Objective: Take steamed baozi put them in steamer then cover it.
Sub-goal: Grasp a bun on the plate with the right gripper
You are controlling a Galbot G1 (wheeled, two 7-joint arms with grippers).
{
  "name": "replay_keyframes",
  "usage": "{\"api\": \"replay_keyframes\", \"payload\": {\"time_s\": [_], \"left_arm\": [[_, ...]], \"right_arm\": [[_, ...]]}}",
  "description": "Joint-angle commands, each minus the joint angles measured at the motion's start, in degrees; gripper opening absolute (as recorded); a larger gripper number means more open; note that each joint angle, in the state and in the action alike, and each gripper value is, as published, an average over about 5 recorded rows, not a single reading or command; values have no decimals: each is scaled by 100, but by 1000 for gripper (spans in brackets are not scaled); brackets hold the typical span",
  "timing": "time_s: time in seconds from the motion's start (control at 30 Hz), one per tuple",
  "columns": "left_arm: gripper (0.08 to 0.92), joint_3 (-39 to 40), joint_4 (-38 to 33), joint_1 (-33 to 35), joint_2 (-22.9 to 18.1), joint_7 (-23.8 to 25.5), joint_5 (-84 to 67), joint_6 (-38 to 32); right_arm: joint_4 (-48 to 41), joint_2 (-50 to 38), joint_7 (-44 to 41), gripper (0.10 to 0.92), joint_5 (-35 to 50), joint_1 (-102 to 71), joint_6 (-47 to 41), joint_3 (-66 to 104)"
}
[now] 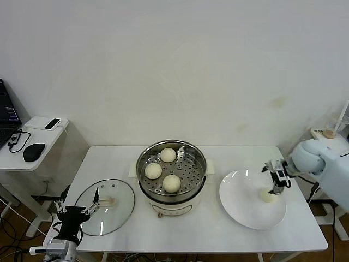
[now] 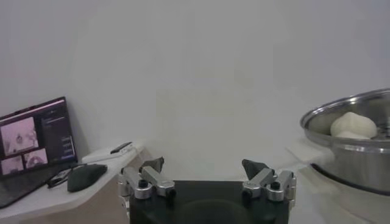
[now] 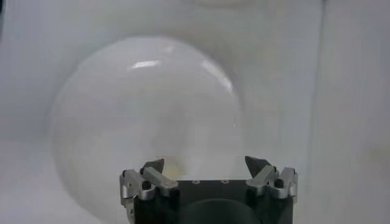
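Three baozi (image 1: pixel 163 170) sit on the perforated tray inside the steamer (image 1: pixel 172 188), mid tabletop (image 1: pixel 207 229). One is at the back, one at the left, one at the front, and the front two are close together. The fourth baozi (image 1: pixel 268 195) lies on the white plate (image 1: pixel 240 202), right of the steamer, on the plate's right side.

My right hand (image 1: pixel 277 185) is above the plate, still well over that bun. Its fingers (image 3: pixel 152 167) are spread wide with nothing gripped between them. From the right wrist view the plate (image 3: pixel 122 122) shows at the left and middle of the frame, with table around it, and only a faint cream patch shows by the fingers.

The glass lid (image 1: pixel 120 210) lies flat on the tabletop left of the steamer, off the pot, so the steamer is uncovered.

My left hand (image 1: pixel 76 207) is parked raised at the front left, over the lid's left edge, fingers (image 1: pixel 94 197) wide and empty. In the left wrist view, the hand (image 2: pixel 206 165) points toward the wall and the steamer rim (image 2: pixel 341 115) shows to one side with a bun (image 2: pixel 352 125) inside.

A side desk (image 1: pixel 32 155) with a mouse (image 1: pixel 34 151) and laptop (image 2: pixel 33 146) stands further left.
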Motion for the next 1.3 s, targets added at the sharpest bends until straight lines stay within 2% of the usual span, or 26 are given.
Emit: {"api": "replay_keyframes", "payload": {"time_s": [0.03, 0.37, 0.93, 1.3], "left_arm": [[823, 10, -35, 20, -5, 4, 25, 16], [823, -66, -48, 83, -29, 9, 19, 10], [823, -101, 11, 51, -14, 14, -3, 9], [823, -122, -24, 80, -35, 15, -3, 3]], "right_arm": [[-495, 132, 34, 823, -557, -1170, 32, 895], [-1194, 718, 103, 823, -766, -954, 167, 824], [-1493, 1076, 201, 797, -896, -823, 98, 708], [-1352, 979, -3, 650, -841, -694, -10, 650]]}}
